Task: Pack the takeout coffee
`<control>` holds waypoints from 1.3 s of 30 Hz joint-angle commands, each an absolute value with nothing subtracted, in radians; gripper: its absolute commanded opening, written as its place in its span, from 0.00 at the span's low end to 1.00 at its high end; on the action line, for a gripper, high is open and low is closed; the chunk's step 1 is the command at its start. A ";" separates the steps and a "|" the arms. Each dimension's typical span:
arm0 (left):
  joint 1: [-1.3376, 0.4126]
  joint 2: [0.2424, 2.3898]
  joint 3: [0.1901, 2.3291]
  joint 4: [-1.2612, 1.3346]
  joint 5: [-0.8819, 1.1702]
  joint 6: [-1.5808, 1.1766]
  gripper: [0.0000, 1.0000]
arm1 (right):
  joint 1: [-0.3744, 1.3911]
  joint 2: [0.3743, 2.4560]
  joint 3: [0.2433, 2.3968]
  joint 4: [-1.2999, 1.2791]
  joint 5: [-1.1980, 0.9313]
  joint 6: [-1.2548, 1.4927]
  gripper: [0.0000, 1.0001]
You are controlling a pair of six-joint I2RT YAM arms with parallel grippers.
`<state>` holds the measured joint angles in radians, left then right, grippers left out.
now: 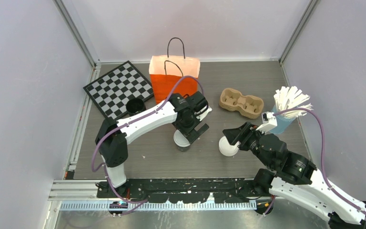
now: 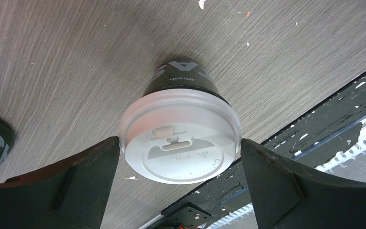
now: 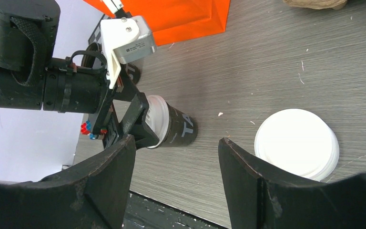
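Grasping the coffee (image 3: 174, 126) is the step in hand. It stands upright on the table (image 1: 248, 76), its lid flanked by the released left gripper (image 2: 180, 150). The right gripper (image 3: 176, 143) is held apart, empty. Closure, then transfer to the bag (image 1: 174, 81), is required.

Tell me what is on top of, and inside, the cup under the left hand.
A white sip lid sits on the cup. It covers the inside, so any contents cannot be seen.
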<state>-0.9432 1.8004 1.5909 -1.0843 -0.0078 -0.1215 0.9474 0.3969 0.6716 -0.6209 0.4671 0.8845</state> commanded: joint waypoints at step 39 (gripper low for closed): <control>-0.947 1.725 1.568 -1.048 -0.006 -0.094 1.00 | 0.743 0.944 0.323 0.415 -0.084 1.193 0.63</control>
<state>-0.9432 1.7535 1.5589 -1.0660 -0.0223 -0.0963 0.7563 0.9173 0.3241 0.2466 -0.0078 1.1553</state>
